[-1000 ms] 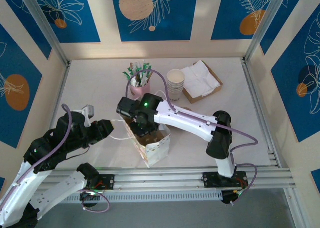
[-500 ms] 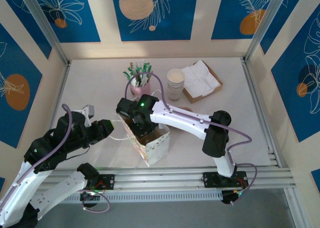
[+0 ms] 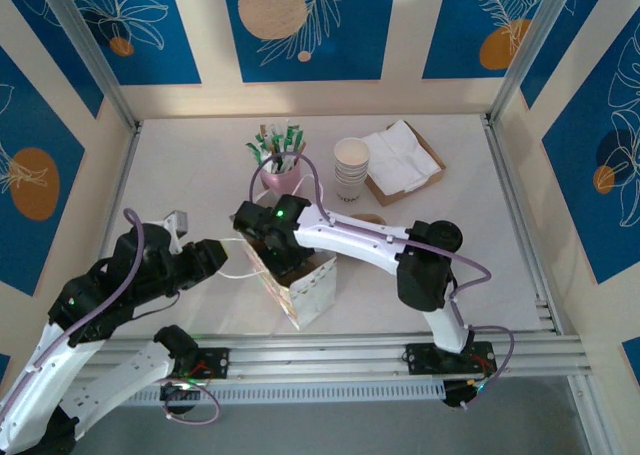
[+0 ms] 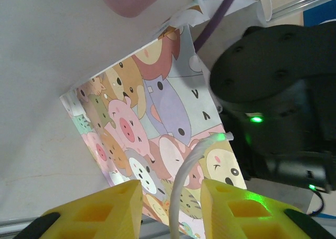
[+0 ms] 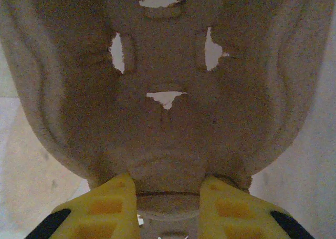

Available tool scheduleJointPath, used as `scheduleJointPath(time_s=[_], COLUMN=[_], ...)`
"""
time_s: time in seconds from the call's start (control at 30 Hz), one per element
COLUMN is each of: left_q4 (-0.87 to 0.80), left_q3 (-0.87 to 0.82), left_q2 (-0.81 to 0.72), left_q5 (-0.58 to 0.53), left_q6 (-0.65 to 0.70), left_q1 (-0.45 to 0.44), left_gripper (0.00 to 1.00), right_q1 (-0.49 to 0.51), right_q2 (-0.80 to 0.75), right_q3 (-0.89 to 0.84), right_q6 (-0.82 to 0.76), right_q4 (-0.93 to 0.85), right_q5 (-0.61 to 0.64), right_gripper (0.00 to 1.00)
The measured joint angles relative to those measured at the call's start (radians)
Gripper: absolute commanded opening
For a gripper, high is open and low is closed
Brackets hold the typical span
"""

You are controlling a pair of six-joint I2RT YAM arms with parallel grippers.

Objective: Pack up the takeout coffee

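**Carrier at the bag mouth, both grippers holding.**

We see the bag (image 3: 305, 290) standing on the table (image 3: 200, 175) near the front rail with its mouth open. The left gripper (image 4: 170, 205) is closed narrowly on the white handle (image 4: 181, 176), which stretches sideways from the bag's left edge. The right gripper (image 5: 168, 189) pinches the rim of the pulp carrier (image 5: 168, 92). In the top view this gripper sits in the bag's mouth. Behind the bag we note a pink cup (image 3: 280, 178) of sticks, a cup stack (image 3: 351, 167) and napkins (image 3: 400, 150).
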Motion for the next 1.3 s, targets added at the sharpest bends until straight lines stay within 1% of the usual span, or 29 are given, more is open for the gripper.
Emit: scheduleJointPath(time_s=[0.4,0.53,0.73,0.87,0.93,1.1,1.3], left_q4=[-0.021,-0.021,-0.039,-0.044,-0.046,-0.063,-0.067], left_q3=[0.000,0.000,0.002,0.002,0.002,0.002,0.002], left_q2=[-0.012,-0.018,-0.020,-0.020,-0.020,-0.020,-0.020], left_q5=[-0.019,-0.025,-0.028,-0.028,-0.028,-0.028,-0.027], left_q6=[-0.001,-0.004,-0.004,-0.004,-0.004,-0.004,-0.005], left_q1=[0.000,0.000,0.000,0.000,0.000,0.000,0.000], left_gripper=[0.35,0.35,0.35,0.35,0.34,0.33,0.32], right_q1=[0.000,0.000,0.008,0.014,0.017,0.018,0.018], right_q2=[0.024,0.024,0.024,0.024,0.024,0.010,-0.016], right_q3=[-0.031,-0.031,-0.030,-0.029,-0.021,0.008,0.093], right_q6=[-0.007,-0.007,-0.008,-0.006,-0.003,0.014,0.033], right_q4=[0.062,0.067,0.066,0.066,0.064,0.060,0.037], right_q5=[0.001,0.003,0.019,0.026,0.030,0.046,0.067], right_gripper=[0.32,0.37,0.48,0.51,0.54,0.58,0.59])
